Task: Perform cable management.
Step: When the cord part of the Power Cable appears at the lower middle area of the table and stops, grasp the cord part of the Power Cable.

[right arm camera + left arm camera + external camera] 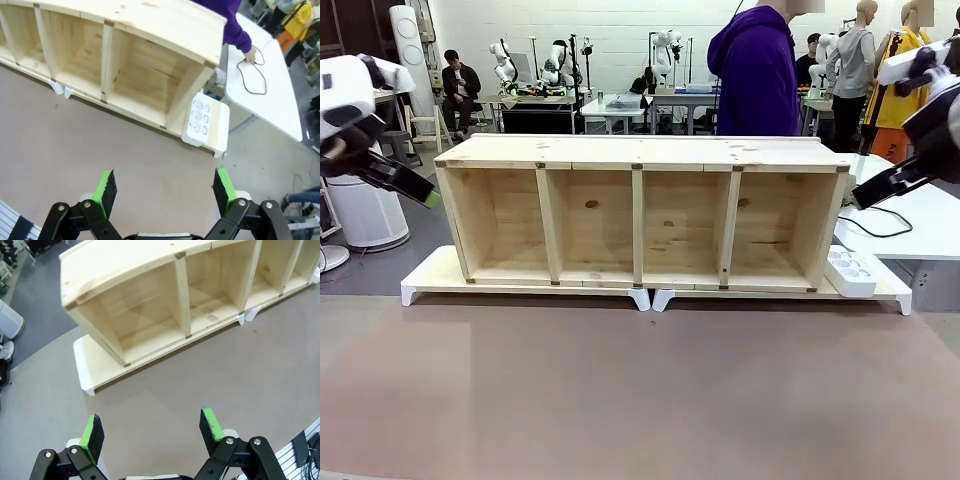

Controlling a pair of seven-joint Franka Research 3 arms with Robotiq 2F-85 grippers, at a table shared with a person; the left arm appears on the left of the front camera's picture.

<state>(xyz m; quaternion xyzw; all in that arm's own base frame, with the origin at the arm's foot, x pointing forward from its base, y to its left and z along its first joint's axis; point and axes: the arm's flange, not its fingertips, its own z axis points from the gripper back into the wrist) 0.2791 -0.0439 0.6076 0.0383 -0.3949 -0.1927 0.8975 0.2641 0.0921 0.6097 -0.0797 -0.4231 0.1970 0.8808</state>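
Note:
The cable [238, 75] is a thin black cord lying in a loop on a white side table [270, 107], right of the wooden shelf [640, 210]. A person's hand [248, 54] rests at the loop's far end. In the front view the cable [876, 236] shows just below my right gripper [861, 201]. In its wrist view my right gripper [165, 186] is open and empty, high above the brown tabletop near the shelf's right end. My left gripper [151, 427] is open and empty too. It hangs off the shelf's left end [428, 197].
A white power strip [202, 117] lies on the shelf's base board at the right end. The shelf's four compartments hold nothing. A person in a purple top [755, 70] stands behind the shelf. The brown tabletop [640, 390] in front is bare.

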